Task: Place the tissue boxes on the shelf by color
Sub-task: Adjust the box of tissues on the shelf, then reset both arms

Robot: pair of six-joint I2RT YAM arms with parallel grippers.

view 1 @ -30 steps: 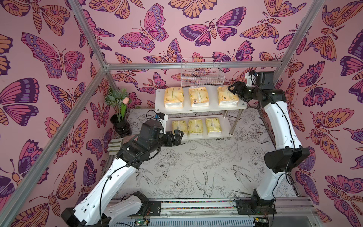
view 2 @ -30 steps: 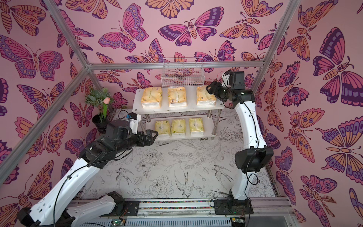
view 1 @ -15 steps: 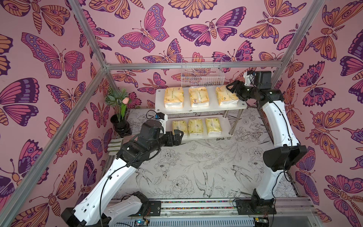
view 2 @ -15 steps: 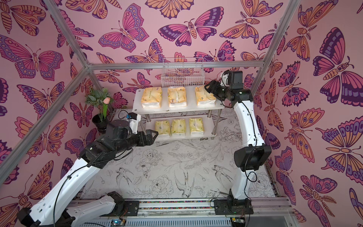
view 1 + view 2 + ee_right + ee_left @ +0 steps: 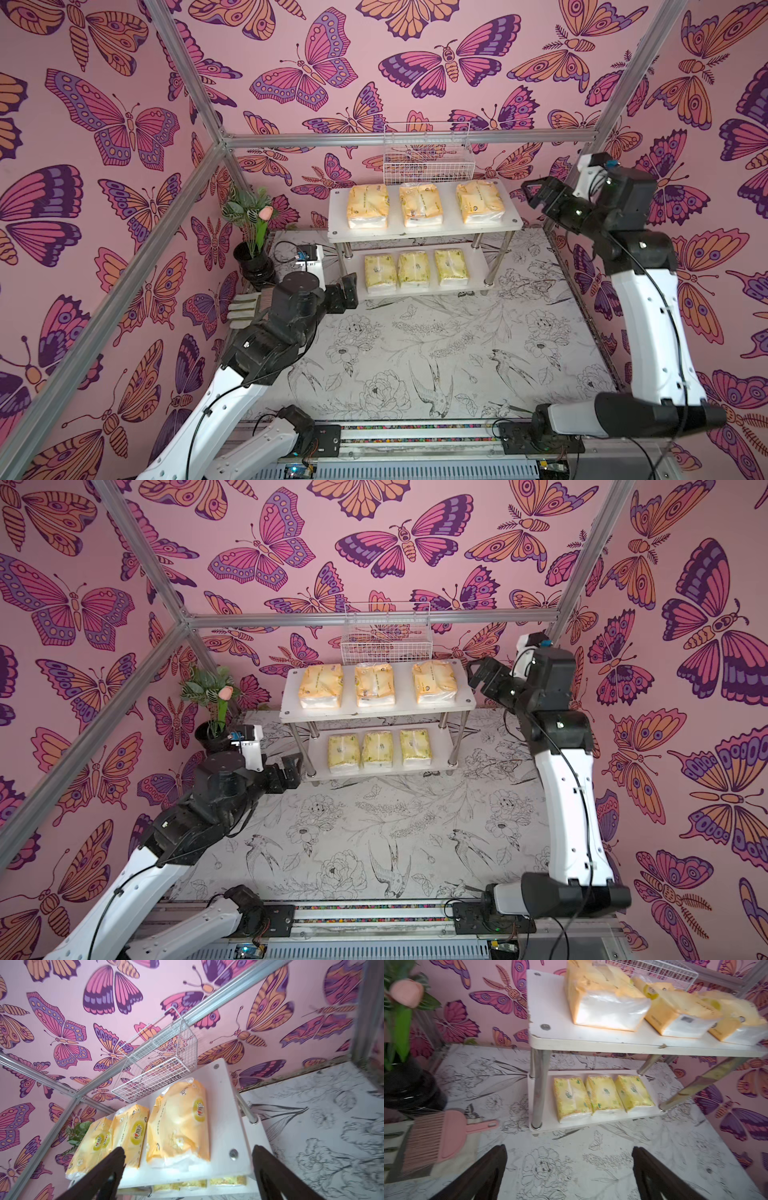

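In both top views the white two-tier shelf [image 5: 337, 216] stands at 12 o'clock on the flower-printed table [image 5: 457, 353], with a white wire basket [image 5: 428, 162] hanging at its 12 o'clock. Three orange-yellow tissue packs [image 5: 420, 205] lie in a row on the upper board and three pale lemon-yellow tissue packs [image 5: 413, 270] on the lower. The right wrist view shows only the edges of the lower row.

The right gripper [image 5: 535, 193] hovers at 3 o'clock of the upper board. Its wrist view shows the jaws spread and empty.

The left gripper [image 5: 347, 291] sits at 8 o'clock of the lower board, jaws likewise spread and empty.

Only the left wrist view shows the pink hand brush [image 5: 436, 1132] plainly, near the black plant pot [image 5: 409, 1088].
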